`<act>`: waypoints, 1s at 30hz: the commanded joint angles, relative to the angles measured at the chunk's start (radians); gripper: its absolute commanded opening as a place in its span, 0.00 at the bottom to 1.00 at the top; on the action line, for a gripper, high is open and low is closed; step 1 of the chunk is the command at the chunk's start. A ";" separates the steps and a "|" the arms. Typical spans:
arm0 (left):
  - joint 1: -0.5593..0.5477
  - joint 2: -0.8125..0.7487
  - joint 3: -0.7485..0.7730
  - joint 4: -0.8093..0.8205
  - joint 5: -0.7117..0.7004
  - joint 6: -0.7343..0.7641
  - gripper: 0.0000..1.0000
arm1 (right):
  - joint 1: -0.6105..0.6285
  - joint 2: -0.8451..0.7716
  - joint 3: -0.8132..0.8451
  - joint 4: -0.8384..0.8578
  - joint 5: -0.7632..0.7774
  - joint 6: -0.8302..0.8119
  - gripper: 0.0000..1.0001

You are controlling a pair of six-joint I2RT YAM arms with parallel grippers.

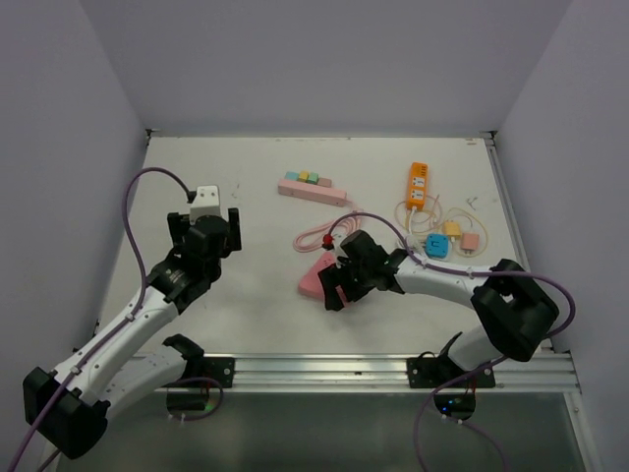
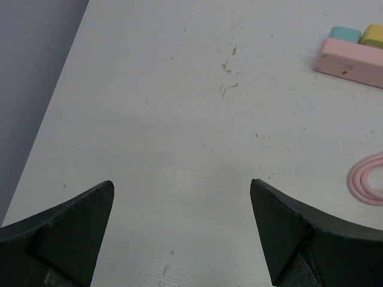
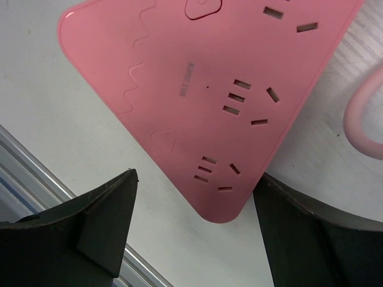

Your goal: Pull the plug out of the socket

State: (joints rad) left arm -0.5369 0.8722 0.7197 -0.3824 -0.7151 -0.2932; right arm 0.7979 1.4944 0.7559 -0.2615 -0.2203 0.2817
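A long pink power strip point(image 1: 313, 191) lies at the back centre with teal, yellow and green plugs point(image 1: 313, 178) in it. Its end point(image 2: 350, 58) shows in the left wrist view with the teal plug point(image 2: 345, 33) and the yellow plug point(image 2: 372, 34). My left gripper point(image 1: 204, 224) point(image 2: 181, 182) is open and empty over bare table, left of that strip. My right gripper point(image 1: 334, 275) point(image 3: 195, 174) is open, its fingers either side of the near corner of a second pink strip point(image 1: 313, 283) point(image 3: 209, 89) that has empty sockets.
A coiled pink cable point(image 1: 322, 236) point(image 2: 366, 182) lies between the two pink strips. An orange power strip point(image 1: 418, 185) with a cable and small blue point(image 1: 435, 245), yellow point(image 1: 451, 228) and pink point(image 1: 470, 241) plugs sits at the back right. A metal rail point(image 1: 393, 369) runs along the near edge.
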 commanded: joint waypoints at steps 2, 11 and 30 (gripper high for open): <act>0.006 0.008 0.000 0.037 -0.040 0.014 1.00 | 0.011 0.009 0.030 0.102 -0.040 0.052 0.79; 0.012 0.033 0.004 0.030 -0.034 0.006 1.00 | 0.058 0.015 -0.016 0.304 0.001 0.220 0.79; 0.022 0.028 0.006 0.019 -0.050 -0.011 0.99 | 0.110 0.161 0.105 0.314 0.062 0.232 0.64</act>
State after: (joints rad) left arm -0.5236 0.9062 0.7193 -0.3832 -0.7265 -0.2951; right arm 0.8951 1.6150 0.7853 -0.0074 -0.1493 0.5098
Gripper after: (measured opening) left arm 0.994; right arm 0.659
